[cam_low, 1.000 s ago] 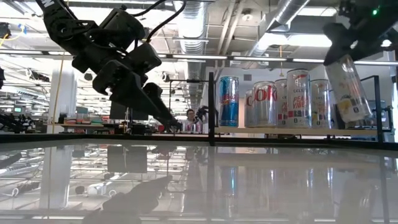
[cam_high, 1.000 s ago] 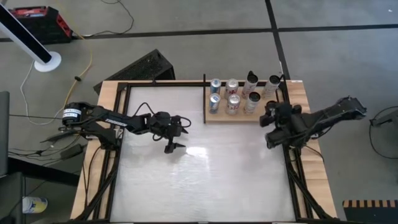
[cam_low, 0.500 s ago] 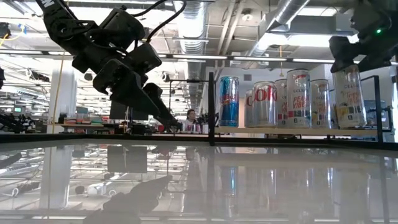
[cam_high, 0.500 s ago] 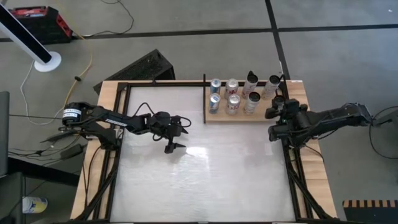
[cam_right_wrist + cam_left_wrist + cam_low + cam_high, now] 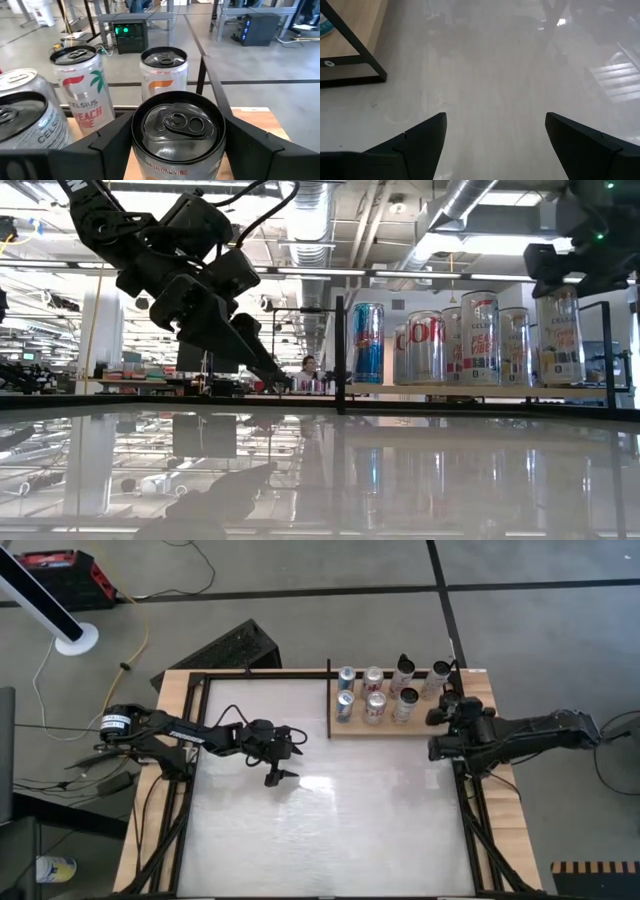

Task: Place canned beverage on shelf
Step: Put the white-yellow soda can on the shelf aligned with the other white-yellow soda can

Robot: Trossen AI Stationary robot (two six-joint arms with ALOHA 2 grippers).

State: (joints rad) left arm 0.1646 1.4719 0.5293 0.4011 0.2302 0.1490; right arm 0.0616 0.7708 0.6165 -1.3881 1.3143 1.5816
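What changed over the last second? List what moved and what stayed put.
The right hand tipped its tilted can upright and set it down on the shelf, at the right end of the row. Its fingers opened slightly but still flank the can. The left hand, open above the table, and the other cans stayed put.

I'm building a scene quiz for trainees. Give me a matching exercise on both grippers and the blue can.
1 left gripper
2 right gripper
3 blue can

A shelf's left end, beside the black post
B open, over the bare table
C around the rightmost can on the shelf

Pairs: 1-B, 2-C, 3-A
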